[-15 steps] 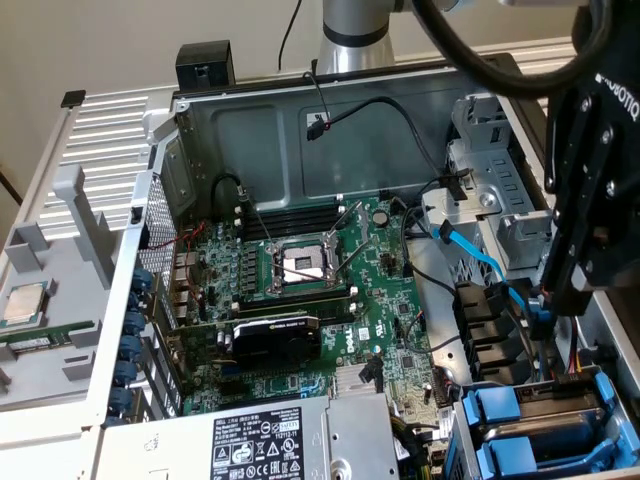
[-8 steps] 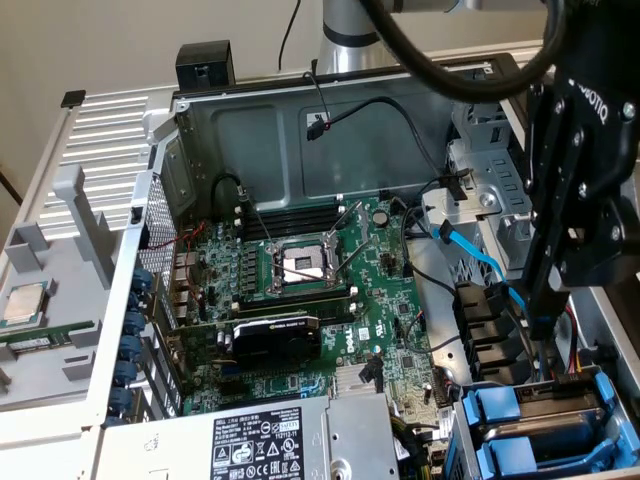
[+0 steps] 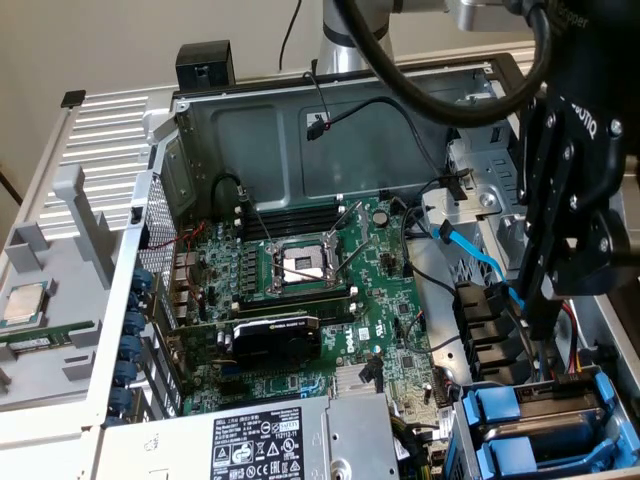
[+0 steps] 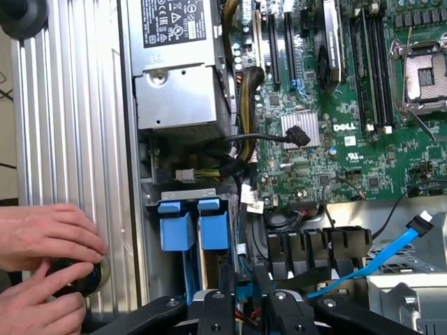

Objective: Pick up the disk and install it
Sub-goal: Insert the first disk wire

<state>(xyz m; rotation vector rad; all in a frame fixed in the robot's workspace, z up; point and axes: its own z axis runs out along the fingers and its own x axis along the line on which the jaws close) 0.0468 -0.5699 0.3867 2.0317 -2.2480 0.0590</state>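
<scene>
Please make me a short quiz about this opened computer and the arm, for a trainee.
1. True or false: the processor socket holds a chip.
2. The gripper is nearest to: A the power supply, B the blue carriers, C the graphics card.
3. What colour is the loose flat cable?
Key: 1 false; 2 B; 3 blue.
</scene>
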